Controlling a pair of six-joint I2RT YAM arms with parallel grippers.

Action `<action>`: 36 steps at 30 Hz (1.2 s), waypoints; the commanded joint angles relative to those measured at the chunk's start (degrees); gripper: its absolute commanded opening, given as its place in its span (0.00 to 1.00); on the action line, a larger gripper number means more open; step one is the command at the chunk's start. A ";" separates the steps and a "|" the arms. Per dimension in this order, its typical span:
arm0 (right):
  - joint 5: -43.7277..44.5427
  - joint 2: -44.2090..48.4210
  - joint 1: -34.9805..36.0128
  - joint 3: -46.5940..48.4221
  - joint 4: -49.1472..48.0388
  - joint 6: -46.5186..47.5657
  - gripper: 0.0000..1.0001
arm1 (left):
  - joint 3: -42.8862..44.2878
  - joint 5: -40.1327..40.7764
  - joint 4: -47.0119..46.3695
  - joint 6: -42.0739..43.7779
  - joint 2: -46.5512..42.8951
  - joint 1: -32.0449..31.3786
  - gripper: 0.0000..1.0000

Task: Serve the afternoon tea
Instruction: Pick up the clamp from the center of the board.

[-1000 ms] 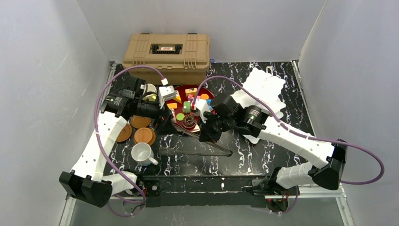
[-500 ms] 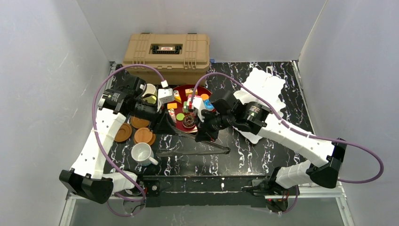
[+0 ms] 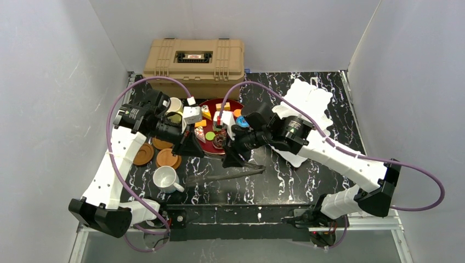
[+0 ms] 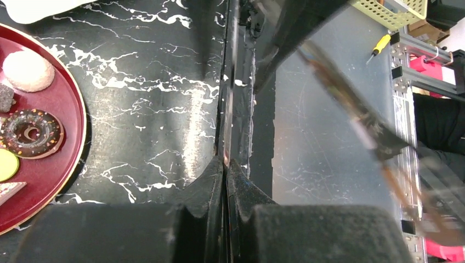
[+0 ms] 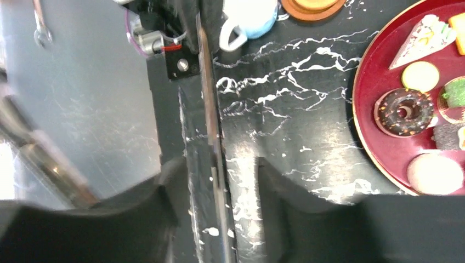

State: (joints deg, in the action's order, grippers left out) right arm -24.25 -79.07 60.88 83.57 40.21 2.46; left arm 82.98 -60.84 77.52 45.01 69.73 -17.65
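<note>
A thin clear sheet [image 3: 227, 174] stands on edge between the arms, just in front of the tray. My left gripper [image 3: 189, 148] is shut on its edge [image 4: 227, 82], with the fingertips [image 4: 226, 161] pressed together around it. My right gripper [image 3: 230, 159] is open, and the sheet's edge [image 5: 205, 82] runs between its spread fingers [image 5: 216, 164] without touching them. Toy cakes and a chocolate doughnut [image 4: 30, 133] [image 5: 404, 112] lie on the dark-red tray [image 3: 211, 143]. The white scalloped stand [image 3: 310, 101] sits at the back right.
A white mug [image 3: 164, 178] stands at the front left, and a pale mug [image 3: 174, 105] behind my left wrist. Brown saucers [image 3: 168, 158] lie between them. The tan case [image 3: 193, 59] sits against the back wall. The table's front edge is well below the sheet.
My left gripper has closed on the clear sheet. My right gripper, shut on it before, has opened. The sheet's near end has swung slightly left.
</note>
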 commanded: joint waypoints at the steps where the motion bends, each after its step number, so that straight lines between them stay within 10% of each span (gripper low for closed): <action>1: 1.17 3.47 -0.19 -1.06 -6.76 -1.92 0.73 | 1.27 -5.54 1.63 1.40 -1.60 -0.18 0.00; 7: 0.31 12.84 -2.55 -6.82 -11.77 -4.91 0.98 | 2.41 -11.21 1.03 1.42 -2.89 -0.18 0.00; 27: -6.91 34.02 -8.06 -16.67 -22.11 -17.62 0.98 | 5.36 -22.22 -5.58 -8.70 -2.37 -0.14 0.00; 36: -15.90 26.48 -8.08 -15.22 -24.85 -19.95 0.98 | 4.38 -19.39 -6.32 -9.55 -1.51 -0.14 0.00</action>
State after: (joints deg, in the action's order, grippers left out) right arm -34.87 -48.12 52.95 66.59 18.02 -16.12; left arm 86.89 -78.87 71.07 36.38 68.25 -17.65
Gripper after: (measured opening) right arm 0.983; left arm 0.020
